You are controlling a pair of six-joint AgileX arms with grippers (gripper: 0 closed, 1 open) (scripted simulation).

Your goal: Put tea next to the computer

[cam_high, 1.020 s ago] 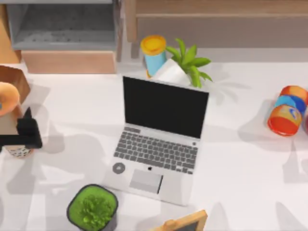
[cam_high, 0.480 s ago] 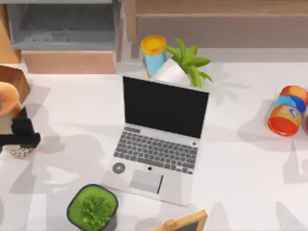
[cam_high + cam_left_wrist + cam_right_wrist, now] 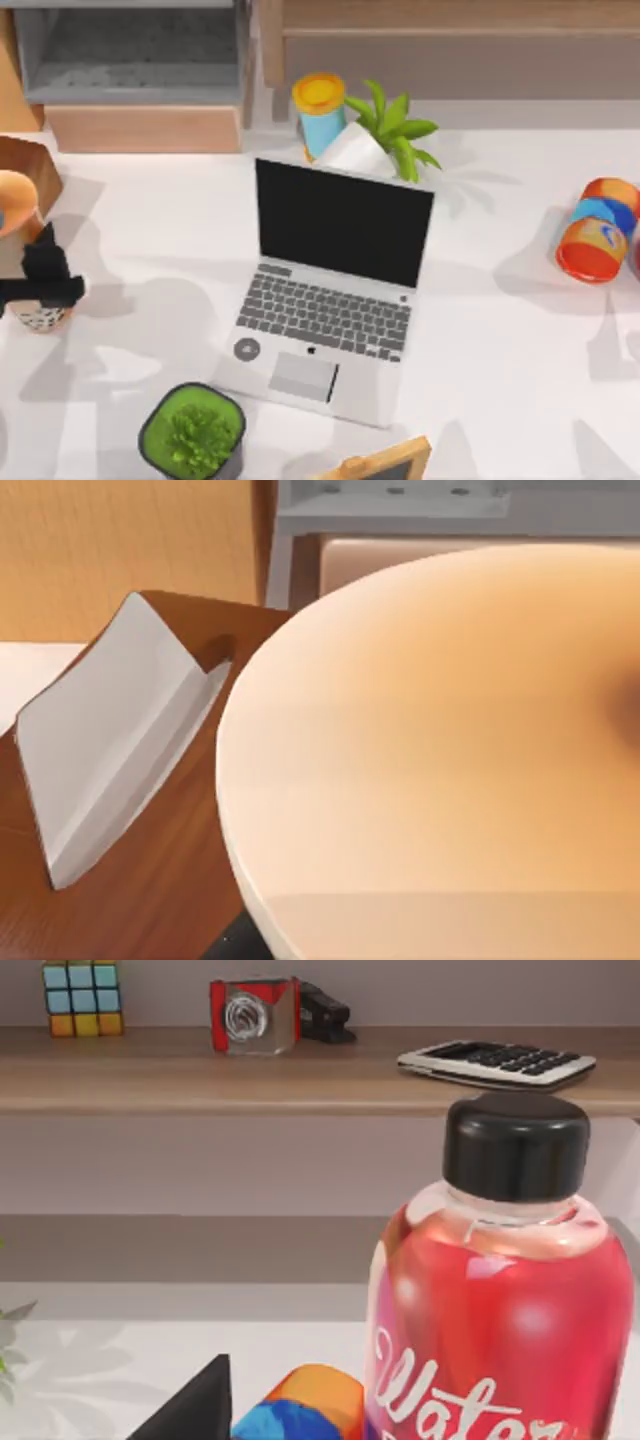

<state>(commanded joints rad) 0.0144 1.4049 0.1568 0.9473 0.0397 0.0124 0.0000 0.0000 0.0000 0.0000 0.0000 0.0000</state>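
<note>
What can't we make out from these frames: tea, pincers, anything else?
- Tea: top view shows its lid and pearl-filled base at the table's left edge; the left pincer covers part of the body.
- Left pincer: whether it is closed on the tea is unreadable in top view; the left wrist view has the tan lid pressed up close.
- Red water bottle: label cut off by the right wrist view's edge.

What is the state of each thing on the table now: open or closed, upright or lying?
computer: open, screen black.
tea: upright at the table's left edge, left gripper at it.
blue cup: upright, yellow lid on, behind the computer.
orange-red can: lying on its side, right side of the table.
water bottle: upright, black cap on.
</note>
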